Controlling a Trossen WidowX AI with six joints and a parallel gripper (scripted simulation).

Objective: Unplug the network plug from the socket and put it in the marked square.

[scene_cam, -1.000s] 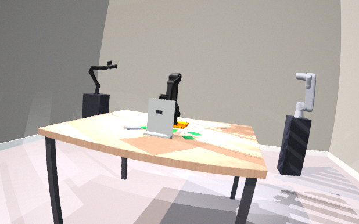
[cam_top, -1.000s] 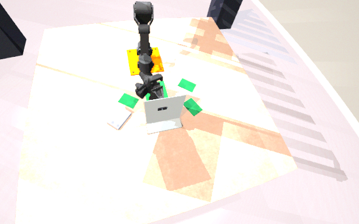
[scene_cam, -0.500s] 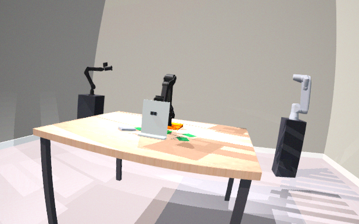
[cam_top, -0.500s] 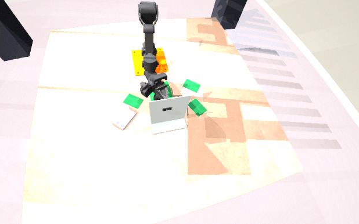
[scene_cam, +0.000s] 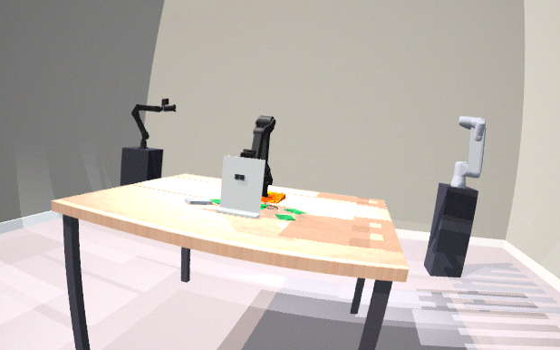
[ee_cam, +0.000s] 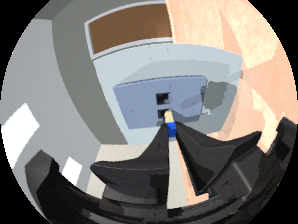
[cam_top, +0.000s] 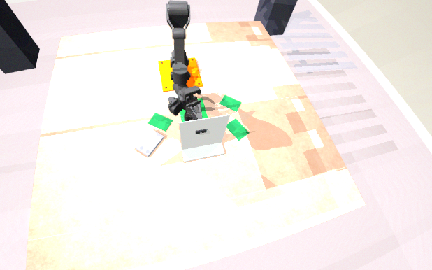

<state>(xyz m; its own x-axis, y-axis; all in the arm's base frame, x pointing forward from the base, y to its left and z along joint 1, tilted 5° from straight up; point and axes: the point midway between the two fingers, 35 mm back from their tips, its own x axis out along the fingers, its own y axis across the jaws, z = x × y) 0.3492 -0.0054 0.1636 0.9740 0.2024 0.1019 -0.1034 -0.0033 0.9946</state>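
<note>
The upright panel stands on a flat foot. In the wrist view its bluish faceplate has two dark square openings, one above the other. The plug, blue with a beige part, is at the lower opening; whether its front is still inside is hidden. My gripper is shut on the plug, with its fingertips close to the faceplate. The hand is behind the panel in the exterior view. A larger green patch, perhaps the marked square, lies under the hand, partly covered.
Smaller green patches lie on both sides of the hand. A thin grey slab lies on the table left of the panel. The arm's orange base plate is behind the hand.
</note>
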